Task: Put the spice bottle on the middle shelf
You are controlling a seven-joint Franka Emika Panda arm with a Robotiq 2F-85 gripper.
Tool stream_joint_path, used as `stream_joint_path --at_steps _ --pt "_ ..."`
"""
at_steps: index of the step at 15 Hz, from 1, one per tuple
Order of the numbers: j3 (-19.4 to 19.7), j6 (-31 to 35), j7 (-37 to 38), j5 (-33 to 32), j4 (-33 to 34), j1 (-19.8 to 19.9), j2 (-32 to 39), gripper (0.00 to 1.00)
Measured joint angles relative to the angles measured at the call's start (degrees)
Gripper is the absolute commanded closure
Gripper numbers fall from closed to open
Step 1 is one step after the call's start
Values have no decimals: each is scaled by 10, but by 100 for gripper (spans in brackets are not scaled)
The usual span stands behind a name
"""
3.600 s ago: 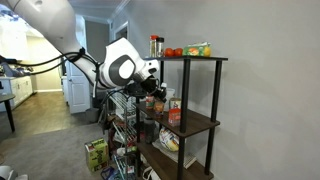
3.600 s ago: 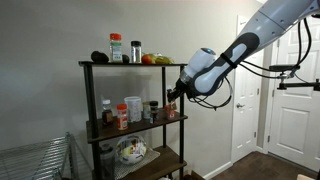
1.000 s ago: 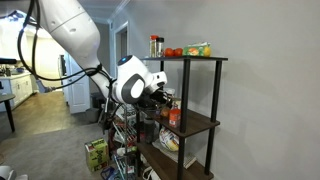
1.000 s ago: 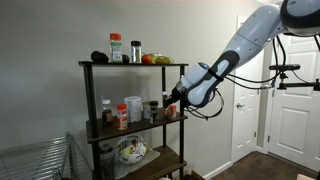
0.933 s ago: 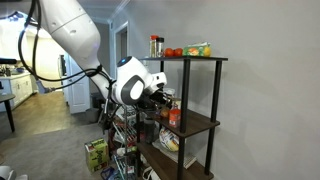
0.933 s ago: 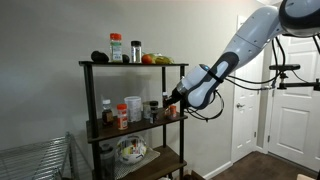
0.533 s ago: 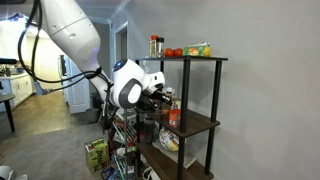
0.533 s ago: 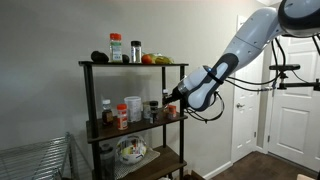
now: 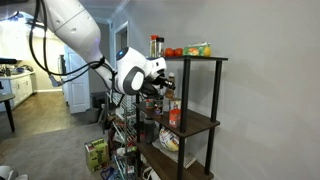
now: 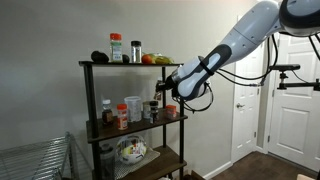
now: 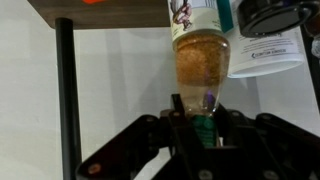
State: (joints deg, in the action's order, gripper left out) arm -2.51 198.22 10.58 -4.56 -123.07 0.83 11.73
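Wrist view: the spice bottle (image 11: 197,60) runs up from between the jaws. Its far end is cut off by the top edge, and the label print there is unreadable. Its near end is partly covered by the fingers (image 11: 176,110) of the gripper (image 11: 190,128), but the green cap shows between them.

Right of the jaws, a white labelled container (image 11: 265,48) is cropped at the top edge and its print is blurred.

Above and left of the jaws, a shelf board (image 11: 100,8) and a red item (image 11: 95,2) are cropped at the top edge. This is the tier below the top one.

In both exterior views the gripper (image 9: 160,86) (image 10: 165,92) is small and dark, and in the first whatever sits between the jaws cannot be made out. The arm (image 10: 255,25) leaves the picture at the upper left edge in the first and at the upper right edge in the second.
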Motion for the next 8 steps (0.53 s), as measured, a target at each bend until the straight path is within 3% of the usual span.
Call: stream_joint_path --at_steps 8 --pt "84 0 -16 52 16 -82 20 92"
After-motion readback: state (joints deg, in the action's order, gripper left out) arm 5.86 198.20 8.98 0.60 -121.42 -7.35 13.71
